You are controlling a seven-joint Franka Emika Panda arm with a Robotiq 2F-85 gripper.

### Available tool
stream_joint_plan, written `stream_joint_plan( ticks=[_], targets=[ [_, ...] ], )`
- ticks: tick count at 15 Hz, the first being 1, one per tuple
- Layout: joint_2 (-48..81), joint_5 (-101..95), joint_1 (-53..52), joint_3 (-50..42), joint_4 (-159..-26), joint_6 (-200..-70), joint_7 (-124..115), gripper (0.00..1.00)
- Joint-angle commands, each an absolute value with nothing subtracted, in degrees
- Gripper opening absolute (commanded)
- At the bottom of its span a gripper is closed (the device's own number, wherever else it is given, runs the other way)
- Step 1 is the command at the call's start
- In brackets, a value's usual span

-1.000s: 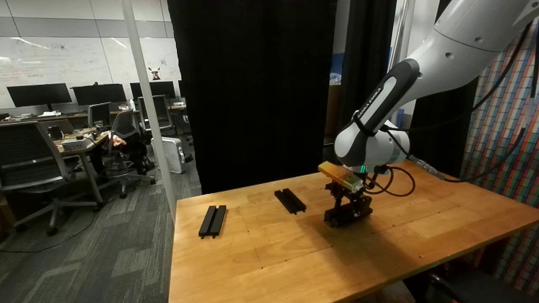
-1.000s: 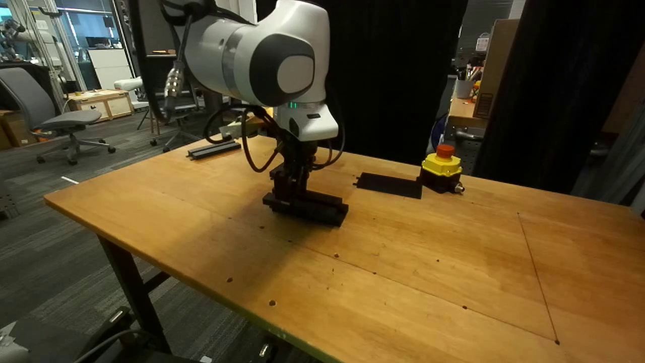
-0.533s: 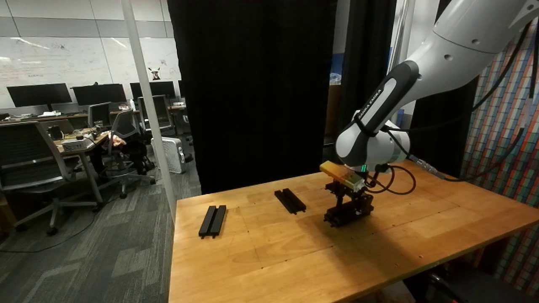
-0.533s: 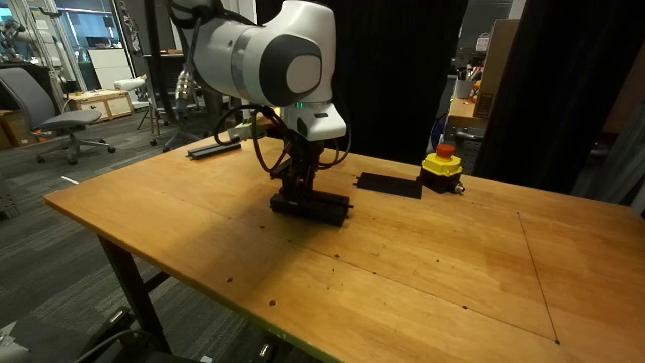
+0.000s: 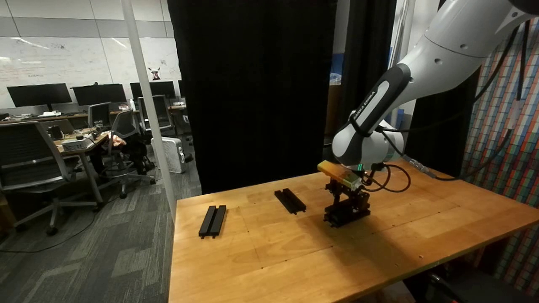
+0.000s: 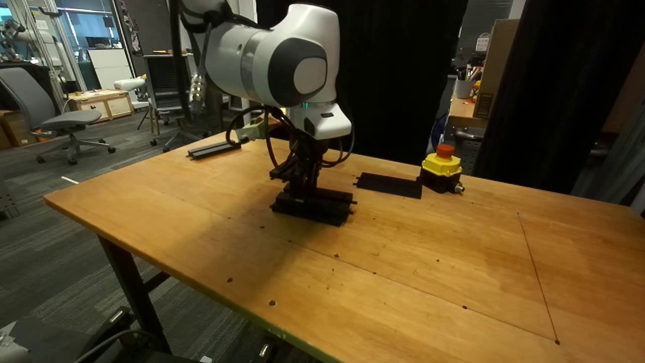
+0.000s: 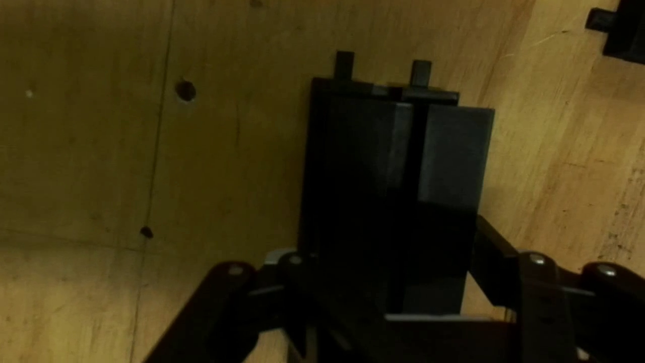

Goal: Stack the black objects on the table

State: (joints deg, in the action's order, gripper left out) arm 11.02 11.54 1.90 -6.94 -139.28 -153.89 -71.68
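Here the two jaws flank one stack of black objects (image 7: 451, 156) on the desk (image 6: 428, 282); whether they clamp it, or how many pieces it counts, I cannot tell. Two black strips (image 5: 295, 200) lie near it, side by side, and two further strips (image 5: 218, 221), likewise paired, well apart. One yellow-and-red button box (image 6: 442, 166) stands just beside the nearer pair.

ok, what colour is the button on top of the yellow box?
Red. The button on the yellow box shows best in an exterior view.
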Motion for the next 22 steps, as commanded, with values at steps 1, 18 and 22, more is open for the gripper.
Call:
stream_joint_plan(
  ticks=[1, 18, 22],
  targets=[
    [11.47, 13.37, 2.82, -6.52, -137.76, -152.22, -68.69, 0.46],
    [11.58, 15.47, 2.86, -6.68, -136.0, -147.51, -64.81, 1.0],
    [9.12, 9.49, 1.97, -8.43, -134.15, -143.63, -67.82, 1.0]
  ],
)
